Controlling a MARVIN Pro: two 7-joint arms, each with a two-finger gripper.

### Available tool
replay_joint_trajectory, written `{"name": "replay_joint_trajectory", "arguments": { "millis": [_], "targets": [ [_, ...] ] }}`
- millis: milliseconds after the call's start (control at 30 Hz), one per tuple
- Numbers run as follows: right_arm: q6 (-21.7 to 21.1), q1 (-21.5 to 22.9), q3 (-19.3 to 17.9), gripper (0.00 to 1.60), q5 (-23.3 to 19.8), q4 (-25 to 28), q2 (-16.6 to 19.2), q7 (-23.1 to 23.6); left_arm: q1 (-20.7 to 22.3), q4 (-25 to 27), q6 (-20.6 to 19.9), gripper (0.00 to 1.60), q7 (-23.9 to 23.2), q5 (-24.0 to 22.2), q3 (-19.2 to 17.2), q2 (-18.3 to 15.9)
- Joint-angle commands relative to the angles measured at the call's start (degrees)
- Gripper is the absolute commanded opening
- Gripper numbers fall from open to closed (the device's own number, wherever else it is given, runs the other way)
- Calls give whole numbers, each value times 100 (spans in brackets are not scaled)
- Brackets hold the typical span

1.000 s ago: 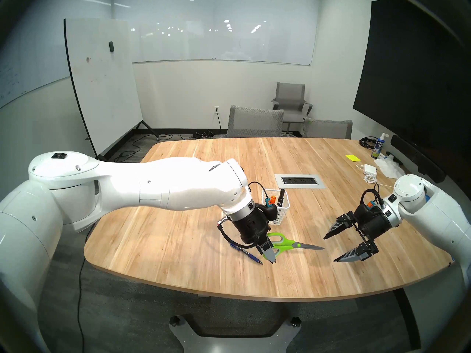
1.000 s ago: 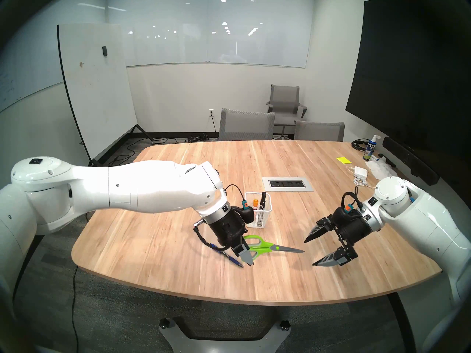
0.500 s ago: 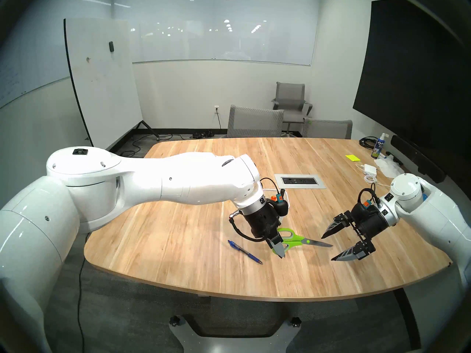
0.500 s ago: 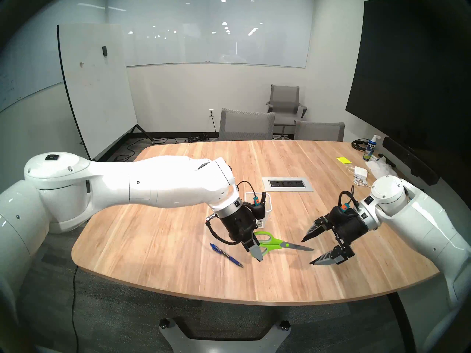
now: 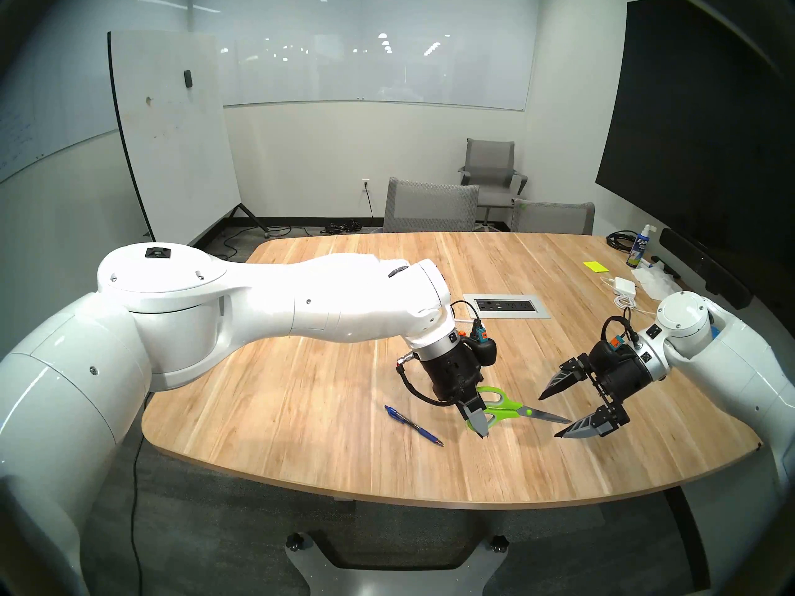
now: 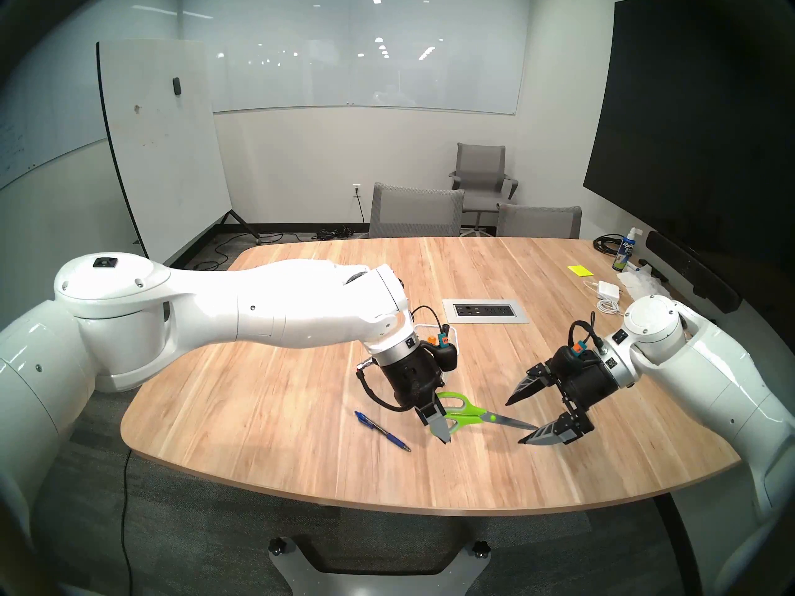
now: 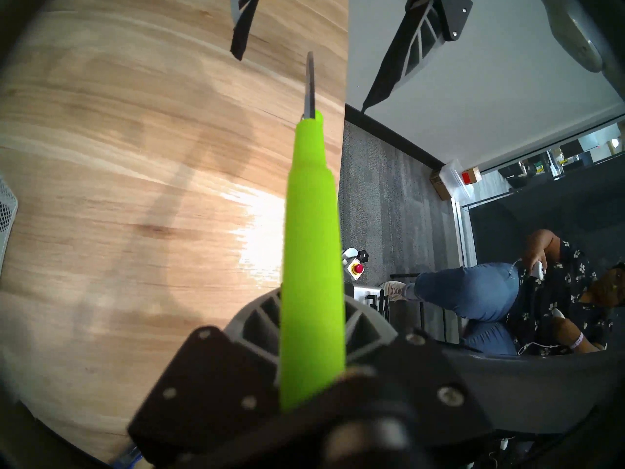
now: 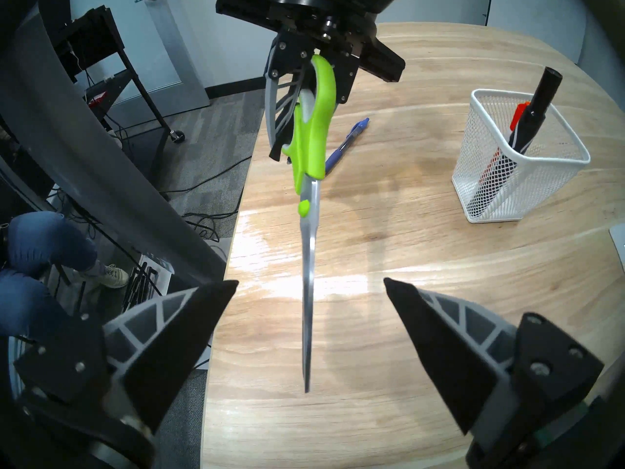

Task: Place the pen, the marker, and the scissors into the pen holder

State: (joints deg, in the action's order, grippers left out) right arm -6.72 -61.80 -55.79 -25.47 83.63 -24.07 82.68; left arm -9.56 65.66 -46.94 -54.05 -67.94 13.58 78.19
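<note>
While left pincer (image 5: 478,423) clamps the scissors (image 8: 309,201) by their handles, right pincer (image 8: 311,285) gapes empty: stiff, blade-heavy, slick steel, so regrip near the pivot.

Left gripper (image 5: 478,423) clamped (angled down), right gripper (image 5: 555,414) spread wide, pointing left

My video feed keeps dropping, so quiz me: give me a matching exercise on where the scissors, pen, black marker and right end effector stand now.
Things:
1. scissors
2. pen
3. black marker
4. right end effector

States:
A. lying flat on the table
B. open, holding nothing
C. standing in the pen holder
D. gripped by the handles in the left end effector, blades toward the other arm

Pairs: 1-D, 2-A, 3-C, 4-B
</note>
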Motion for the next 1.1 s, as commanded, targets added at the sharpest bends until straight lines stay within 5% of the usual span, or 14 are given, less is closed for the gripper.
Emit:
{"name": "replay_joint_trajectory", "arguments": {
  "millis": [0, 500, 567, 600, 633, 733, 800, 1067],
  "targets": [
    [19, 31, -43, 160, -7, 60, 52, 2, 116, -257, 74, 0, -274, 43, -41, 348],
    [24, -18, -40, 160, -30, 112, 90, -62, 251, -838, 201, 0, -734, 344, -29, 762],
    [27, -18, -38, 130, -31, 110, 91, -65, 251, -911, 223, 0, -789, 374, -23, 810],
    [28, -19, -38, 92, -32, 109, 91, -67, 248, -951, 234, 0, -817, 391, -23, 834],
    [27, -19, -37, 76, -32, 108, 91, -68, 245, -985, 246, 0, -839, 402, -20, 855],
    [27, -18, -35, 61, -31, 101, 91, -72, 241, -1065, 270, 0, -890, 430, -13, 905],
    [29, -12, -31, 5, -35, 82, 91, -74, 226, -1184, 310, 0, -938, 451, -17, 978],
    [72, -21, -61, 0, -60, 5, 86, -103, 174, -1432, 381, 0, -988, 428, -29, 1116]
  ]
}}
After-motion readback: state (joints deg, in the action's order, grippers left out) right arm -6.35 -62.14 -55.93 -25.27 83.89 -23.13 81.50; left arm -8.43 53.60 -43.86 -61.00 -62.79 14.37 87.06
